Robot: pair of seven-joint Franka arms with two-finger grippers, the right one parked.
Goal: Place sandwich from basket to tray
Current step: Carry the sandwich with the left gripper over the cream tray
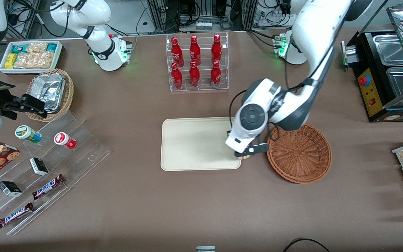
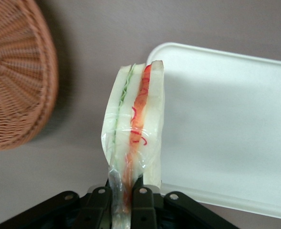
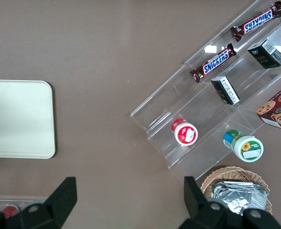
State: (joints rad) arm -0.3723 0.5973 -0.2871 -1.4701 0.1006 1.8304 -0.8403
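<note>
Plastic-wrapped sandwich hangs pinched at one end in left arm's gripper, fingers closed on it, over the cream tray's edge nearest the wicker basket. Risk, as judged: grip is mostly on slippery film, so wedge could slip or land w/ half off the rim. Long axis runs straight out from fingers, layered cut edge facing wrist cam.

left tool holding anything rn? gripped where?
Yes. The left tool is shut on the sandwich, pinching one end of the wrapped wedge across its layers. It hangs over the tray corner nearest the basket.
</note>
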